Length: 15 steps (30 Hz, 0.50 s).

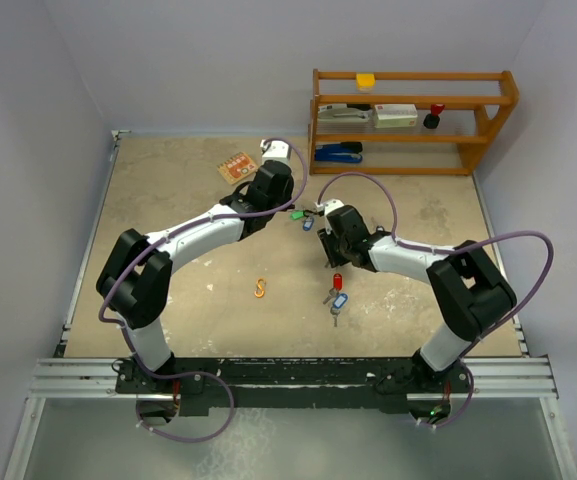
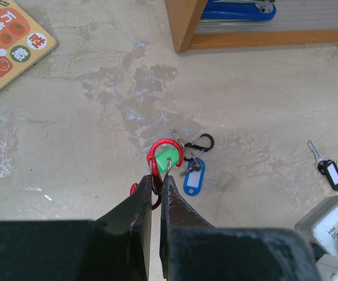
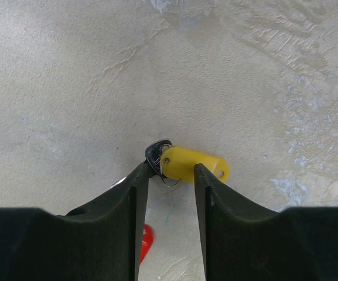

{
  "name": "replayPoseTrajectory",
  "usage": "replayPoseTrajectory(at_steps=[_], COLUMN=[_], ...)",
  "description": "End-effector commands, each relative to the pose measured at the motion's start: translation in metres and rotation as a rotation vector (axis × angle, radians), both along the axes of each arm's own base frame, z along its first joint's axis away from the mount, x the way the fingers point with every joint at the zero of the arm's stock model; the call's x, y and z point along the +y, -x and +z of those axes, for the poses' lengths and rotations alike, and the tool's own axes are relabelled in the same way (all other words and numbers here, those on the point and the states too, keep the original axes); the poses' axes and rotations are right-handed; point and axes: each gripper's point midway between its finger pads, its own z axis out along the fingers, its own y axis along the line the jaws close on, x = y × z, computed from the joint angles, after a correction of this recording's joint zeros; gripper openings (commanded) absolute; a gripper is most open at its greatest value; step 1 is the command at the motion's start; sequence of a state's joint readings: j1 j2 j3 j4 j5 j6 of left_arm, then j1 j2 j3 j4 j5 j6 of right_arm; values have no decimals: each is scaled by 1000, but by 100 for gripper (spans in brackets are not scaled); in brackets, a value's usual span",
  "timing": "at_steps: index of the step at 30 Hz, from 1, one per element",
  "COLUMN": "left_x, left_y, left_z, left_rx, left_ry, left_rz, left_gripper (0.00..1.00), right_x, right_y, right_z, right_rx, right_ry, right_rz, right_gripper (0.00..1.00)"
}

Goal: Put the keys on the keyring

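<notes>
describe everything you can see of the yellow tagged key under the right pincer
The yellow tagged key has a flat, oval, glossy plastic tag. A thin wire ring passes through a hole at one end and joins it to a small dark key head; the blade cannot be made out. It lies flat on the pale table, between the two fingers of the right pincer, whose jaws stand apart on either side. One fingertip seems to touch the key head; contact with the other is unclear.

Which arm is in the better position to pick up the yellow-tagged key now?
Right. The right hand sits astride the yellow-tagged key, one finger on each side. The left hand is shut on the red clip.
</notes>
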<state>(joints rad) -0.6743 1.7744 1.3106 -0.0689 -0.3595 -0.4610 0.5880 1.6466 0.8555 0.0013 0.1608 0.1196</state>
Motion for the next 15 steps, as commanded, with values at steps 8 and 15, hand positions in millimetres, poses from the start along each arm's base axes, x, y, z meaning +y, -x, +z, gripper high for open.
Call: replayPoseTrajectory(at_steps=[8, 15], left_x=[0, -2], left_y=[-7, -6], left_z=[24, 24], left_rx=[-55, -54], left_ry=[52, 59], left_rz=[10, 5], left_gripper=[0, 0], right_x=[-2, -7], right_y=[-9, -13], right_z=[11, 22], right_rx=[-39, -85], right_ry=[8, 7], right_rz=[-21, -56], right_gripper=[28, 8])
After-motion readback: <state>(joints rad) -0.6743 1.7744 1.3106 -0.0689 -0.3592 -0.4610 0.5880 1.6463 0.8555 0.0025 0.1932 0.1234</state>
